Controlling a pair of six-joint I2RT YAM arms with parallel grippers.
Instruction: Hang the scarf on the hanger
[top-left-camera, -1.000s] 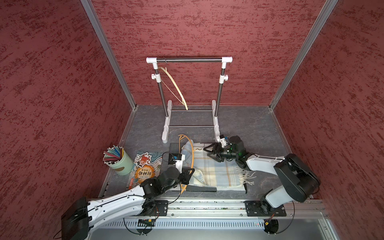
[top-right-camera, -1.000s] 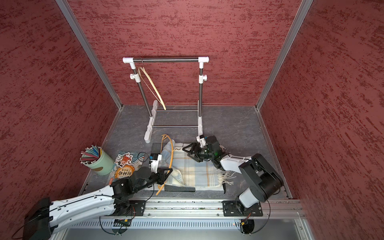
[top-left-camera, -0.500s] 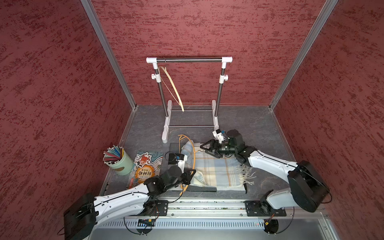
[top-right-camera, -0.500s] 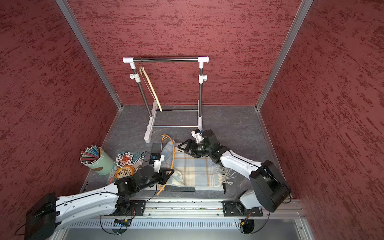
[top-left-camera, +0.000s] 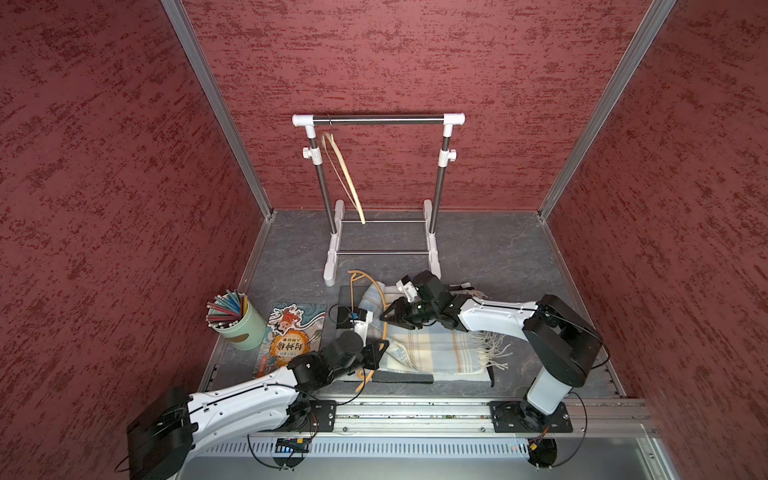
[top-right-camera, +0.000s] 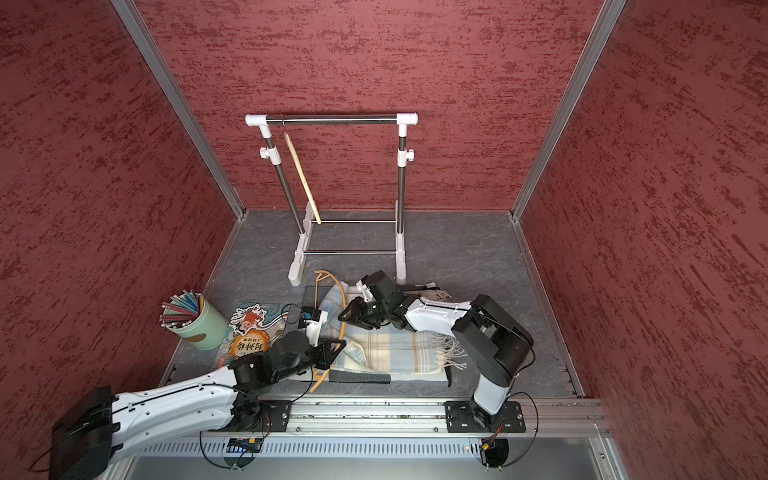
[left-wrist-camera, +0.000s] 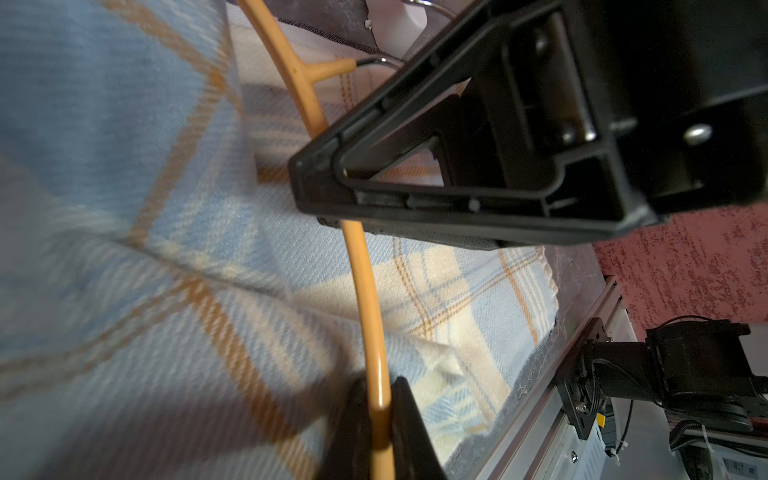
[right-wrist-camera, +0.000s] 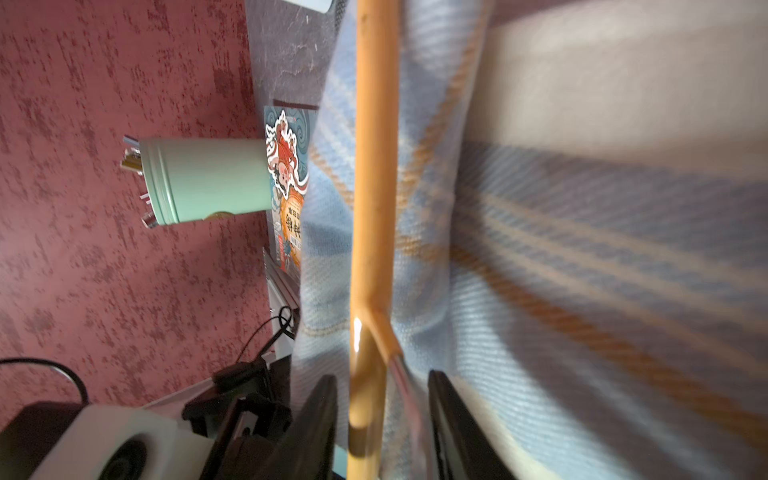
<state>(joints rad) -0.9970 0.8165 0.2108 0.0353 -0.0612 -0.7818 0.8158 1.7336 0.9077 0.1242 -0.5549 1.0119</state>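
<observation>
Scarf (top-left-camera: 432, 353): pale blue and cream plaid with thin orange lines, fringed at one end, lying folded on a dark mat (top-left-camera: 399, 377) on the table (top-left-camera: 498, 257), near the front edge. An orange hanger (left-wrist-camera: 361, 266) lies across its unfringed end. Left gripper (left-wrist-camera: 379, 415): jaws pinching the hanger's arm. Right gripper (right-wrist-camera: 380, 399): jaws spread, straddling the hanger's neck, a gap showing on each side.

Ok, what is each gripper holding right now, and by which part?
Left gripper clamps the orange hanger on its curved arm. Right gripper straddles the neck by the hook, jaws not yet shut.
</observation>
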